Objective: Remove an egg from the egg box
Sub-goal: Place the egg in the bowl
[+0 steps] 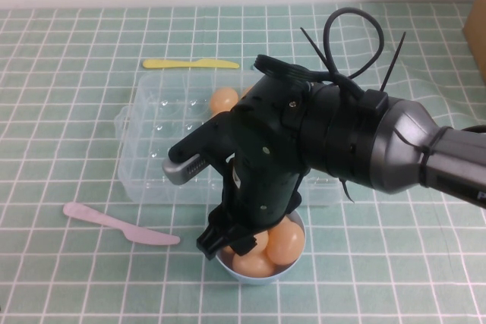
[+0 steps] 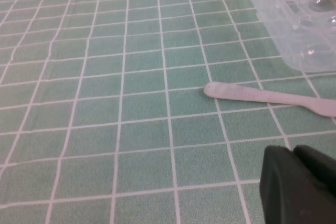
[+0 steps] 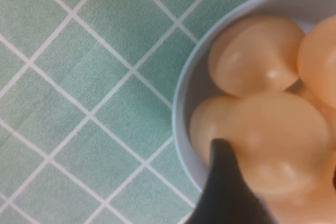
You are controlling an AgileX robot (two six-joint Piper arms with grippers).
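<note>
The clear plastic egg box (image 1: 152, 149) lies at mid-table, and one orange-tan egg (image 1: 223, 99) shows in its far cells. My right gripper (image 1: 228, 244) points down into the light-blue bowl (image 1: 250, 278) just in front of the box. In the right wrist view the gripper (image 3: 278, 163) is letting go of an egg (image 3: 278, 140). One dark finger (image 3: 223, 182) lies against that egg, which sits low among other eggs in the bowl (image 3: 184, 93). My left gripper (image 2: 296, 182) hovers shut over the cloth, well away from the box.
A pink plastic knife (image 1: 121, 224) lies on the checked cloth left of the bowl, also visible in the left wrist view (image 2: 262, 95). A yellow knife (image 1: 190, 64) lies behind the box. A cardboard box edge (image 1: 477, 28) stands at the far right.
</note>
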